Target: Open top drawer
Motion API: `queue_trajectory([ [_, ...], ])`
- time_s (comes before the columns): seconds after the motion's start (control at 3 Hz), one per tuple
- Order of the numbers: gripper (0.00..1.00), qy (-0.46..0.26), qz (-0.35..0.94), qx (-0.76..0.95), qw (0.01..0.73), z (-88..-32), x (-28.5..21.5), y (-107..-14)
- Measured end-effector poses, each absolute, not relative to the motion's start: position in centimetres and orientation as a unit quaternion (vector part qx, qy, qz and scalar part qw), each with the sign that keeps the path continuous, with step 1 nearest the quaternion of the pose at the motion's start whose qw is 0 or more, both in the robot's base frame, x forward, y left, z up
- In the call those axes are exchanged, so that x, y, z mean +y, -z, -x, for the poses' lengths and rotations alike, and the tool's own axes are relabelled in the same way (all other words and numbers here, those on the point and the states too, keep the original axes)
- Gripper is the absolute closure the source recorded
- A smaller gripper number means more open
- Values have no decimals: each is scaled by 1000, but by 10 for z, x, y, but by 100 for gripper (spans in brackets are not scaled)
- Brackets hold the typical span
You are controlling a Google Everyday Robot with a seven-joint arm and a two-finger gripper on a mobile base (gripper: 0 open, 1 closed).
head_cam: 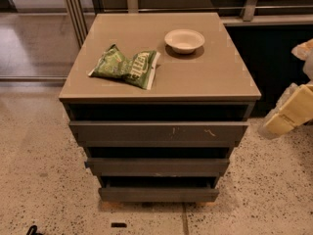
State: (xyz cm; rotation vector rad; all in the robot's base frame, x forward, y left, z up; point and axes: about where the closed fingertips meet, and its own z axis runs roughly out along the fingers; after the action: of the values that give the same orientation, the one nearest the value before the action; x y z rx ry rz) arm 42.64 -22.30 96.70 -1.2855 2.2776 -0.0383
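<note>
The top drawer (159, 131) is the widest grey-brown front of a low cabinet, just under the tabletop, with small pale scuffs right of centre. It has no handle and a dark gap runs above it. Its inside is hidden. My gripper (288, 112) shows as pale cream parts at the right edge of the camera view. It is off to the right of the cabinet, well above the level of the top drawer and apart from it, holding nothing that I can see.
On the cabinet top (205, 77) lie a green chip bag (124, 66) and a white bowl (184, 40). Two narrower drawer fronts, the middle one (157, 166) and the bottom one (159, 194), sit below. Speckled floor (44, 180) surrounds the cabinet, with a railing and dark panel behind.
</note>
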Motion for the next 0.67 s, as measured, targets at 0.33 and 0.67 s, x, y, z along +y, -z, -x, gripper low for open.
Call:
queue_trajectory([
  [0.33, 0, 1, 361, 874, 326, -432, -232, -951],
  [0.67, 0, 11, 364, 865, 345, -443, -231, -961],
])
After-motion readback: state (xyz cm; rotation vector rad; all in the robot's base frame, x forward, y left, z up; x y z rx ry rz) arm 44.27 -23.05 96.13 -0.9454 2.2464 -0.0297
